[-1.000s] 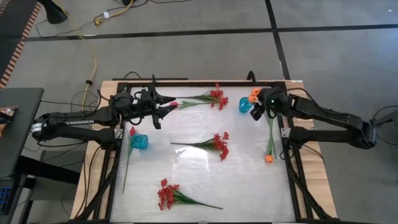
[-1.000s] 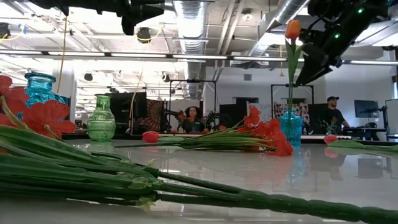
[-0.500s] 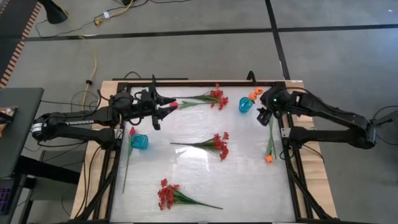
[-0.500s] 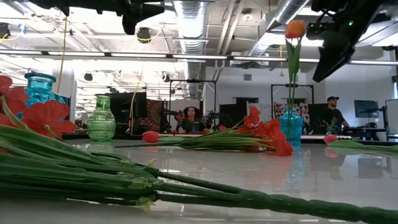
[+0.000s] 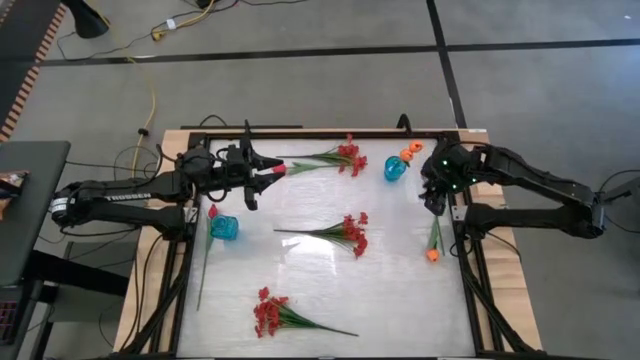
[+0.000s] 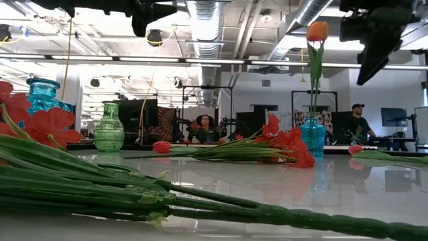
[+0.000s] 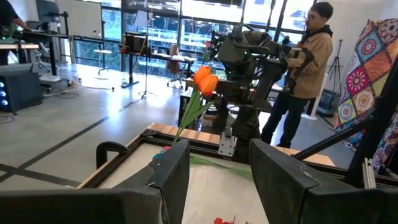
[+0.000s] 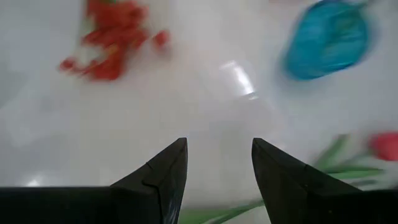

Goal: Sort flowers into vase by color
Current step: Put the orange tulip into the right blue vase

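High view: our right gripper (image 5: 432,196), jaws apart and empty, hung beside the blue vase (image 5: 394,168) holding an orange tulip (image 5: 409,153); swinging back could topple it.

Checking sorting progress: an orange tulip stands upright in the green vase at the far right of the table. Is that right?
Not quite. The orange tulip stands upright in a blue vase, not the green one; the low view shows it. The green vase holds no flower.
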`<action>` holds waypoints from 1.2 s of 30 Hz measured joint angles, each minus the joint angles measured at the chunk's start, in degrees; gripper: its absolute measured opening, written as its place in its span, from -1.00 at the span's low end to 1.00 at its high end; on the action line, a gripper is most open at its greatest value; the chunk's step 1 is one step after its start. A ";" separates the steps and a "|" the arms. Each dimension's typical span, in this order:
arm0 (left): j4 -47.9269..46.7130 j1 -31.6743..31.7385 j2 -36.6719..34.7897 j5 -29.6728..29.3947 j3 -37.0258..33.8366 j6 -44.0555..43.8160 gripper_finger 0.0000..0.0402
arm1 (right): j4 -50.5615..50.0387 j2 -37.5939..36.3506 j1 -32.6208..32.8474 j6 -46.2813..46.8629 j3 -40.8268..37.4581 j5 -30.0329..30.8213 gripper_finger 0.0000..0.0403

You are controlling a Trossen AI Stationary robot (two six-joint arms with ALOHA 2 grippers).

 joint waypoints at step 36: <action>-5.98 -0.15 0.02 3.56 0.00 -1.09 -0.23 | -3.51 35.99 29.34 -55.78 -9.51 14.03 -0.15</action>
